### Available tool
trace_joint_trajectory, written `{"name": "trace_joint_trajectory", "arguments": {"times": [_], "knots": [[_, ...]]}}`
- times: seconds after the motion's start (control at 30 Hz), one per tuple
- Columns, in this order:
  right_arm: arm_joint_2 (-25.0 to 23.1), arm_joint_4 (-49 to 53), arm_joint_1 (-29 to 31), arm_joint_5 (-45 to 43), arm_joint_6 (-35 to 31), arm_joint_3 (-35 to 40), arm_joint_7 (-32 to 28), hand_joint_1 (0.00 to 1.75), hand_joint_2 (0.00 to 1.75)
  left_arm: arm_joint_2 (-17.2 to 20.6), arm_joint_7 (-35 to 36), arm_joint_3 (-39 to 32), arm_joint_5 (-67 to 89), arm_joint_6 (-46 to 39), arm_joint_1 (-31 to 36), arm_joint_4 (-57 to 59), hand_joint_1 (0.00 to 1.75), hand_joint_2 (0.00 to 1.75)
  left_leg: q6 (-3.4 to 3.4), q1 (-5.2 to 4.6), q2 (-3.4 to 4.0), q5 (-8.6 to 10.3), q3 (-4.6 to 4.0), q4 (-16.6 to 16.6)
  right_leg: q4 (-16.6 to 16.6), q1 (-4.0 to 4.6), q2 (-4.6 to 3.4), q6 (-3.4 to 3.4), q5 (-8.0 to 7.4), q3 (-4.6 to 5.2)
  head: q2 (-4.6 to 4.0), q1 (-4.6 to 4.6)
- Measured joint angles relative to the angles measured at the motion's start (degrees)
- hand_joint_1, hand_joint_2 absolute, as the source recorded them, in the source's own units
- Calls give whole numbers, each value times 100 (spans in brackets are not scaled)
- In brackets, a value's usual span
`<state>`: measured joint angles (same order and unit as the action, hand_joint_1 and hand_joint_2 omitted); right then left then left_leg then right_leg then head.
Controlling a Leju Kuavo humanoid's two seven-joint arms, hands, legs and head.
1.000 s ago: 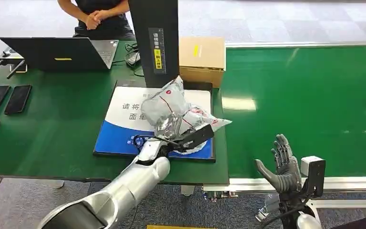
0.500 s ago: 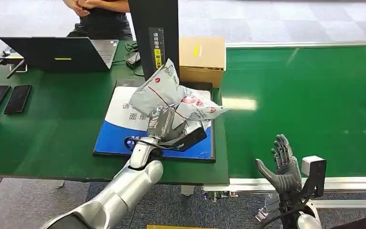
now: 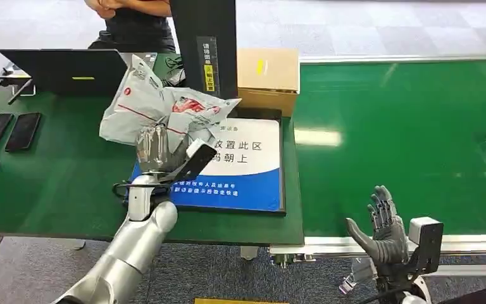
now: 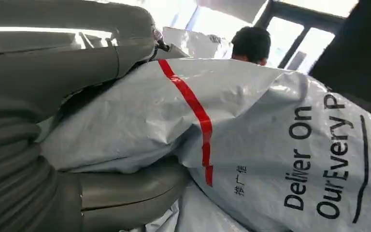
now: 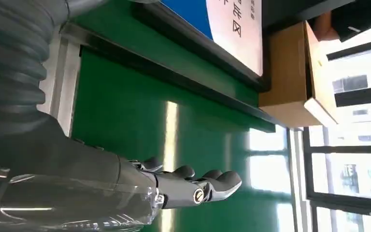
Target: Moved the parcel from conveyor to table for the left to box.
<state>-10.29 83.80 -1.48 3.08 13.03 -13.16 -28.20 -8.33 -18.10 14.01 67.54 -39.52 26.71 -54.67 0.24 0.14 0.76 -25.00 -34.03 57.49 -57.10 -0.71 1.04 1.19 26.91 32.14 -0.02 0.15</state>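
Parcel (image 3: pixel 158 107) in my left hand (image 3: pixel 159 154): a grey poly mailer with a red stripe, raised clear of the table (image 3: pixel 69 183) and hanging above the left edge of the blue-and-white placement mat (image 3: pixel 240 171). My fingers wrap its lower part; in the left wrist view the thumb (image 4: pixel 125 191) presses up under the bag and the plastic bulges over my hand. Its long axis runs roughly across me, from above the table's left half toward the black scanner post (image 3: pixel 205 44), tilted a little. The cardboard box (image 3: pixel 269 79) sits at the table's far right corner, beyond the mat and to the right of the parcel, so I judge the coming move depends on swinging the bag toward wherever boxing happens; my left arm is plainly the nearer one. My right hand (image 3: pixel 383 228) is released, fingers spread, holding nothing, low by the conveyor (image 3: pixel 411 126) near edge. A person (image 3: pixel 133 19) stands behind the laptop (image 3: pixel 69 69).
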Motion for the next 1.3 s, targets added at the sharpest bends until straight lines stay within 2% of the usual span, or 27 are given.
{"name": "trace_joint_trajectory", "arguments": {"times": [0.53, 0.97, 1.13, 1.3], "knots": [[7, 4, -60, -35, -2, 0, -42, 0, 175, 382, 159, -933, 393, -44, -554, -750, 175, 175, 0, -1, 1, 0, 0, 1, 0, -1, -2, 0, 0, 0, 0, 0], [57, -13, -60, -101, -37, 2, -96, 0, 175, 717, -156, -2395, 319, -44, -1081, -955, 175, 175, 0, 0, 2, 0, -1, -2, 1, 0, -1, -4, 3, 1, 0, 2], [57, -13, -67, -103, -39, 0, -101, 0, 175, 734, 453, -2743, -88, 2, -1118, -920, 175, 175, 0, 0, 6, 0, 1, -2, 1, 0, -6, -4, 2, 3, 0, 0], [57, -13, -78, -103, -39, 0, -105, 0, 175, 874, 513, -2964, -258, 112, -1138, -826, 175, 175, -1, 1, 0, 0, -1, -1, 0, 1, 3, -5, 3, 3, 0, -2]]}}
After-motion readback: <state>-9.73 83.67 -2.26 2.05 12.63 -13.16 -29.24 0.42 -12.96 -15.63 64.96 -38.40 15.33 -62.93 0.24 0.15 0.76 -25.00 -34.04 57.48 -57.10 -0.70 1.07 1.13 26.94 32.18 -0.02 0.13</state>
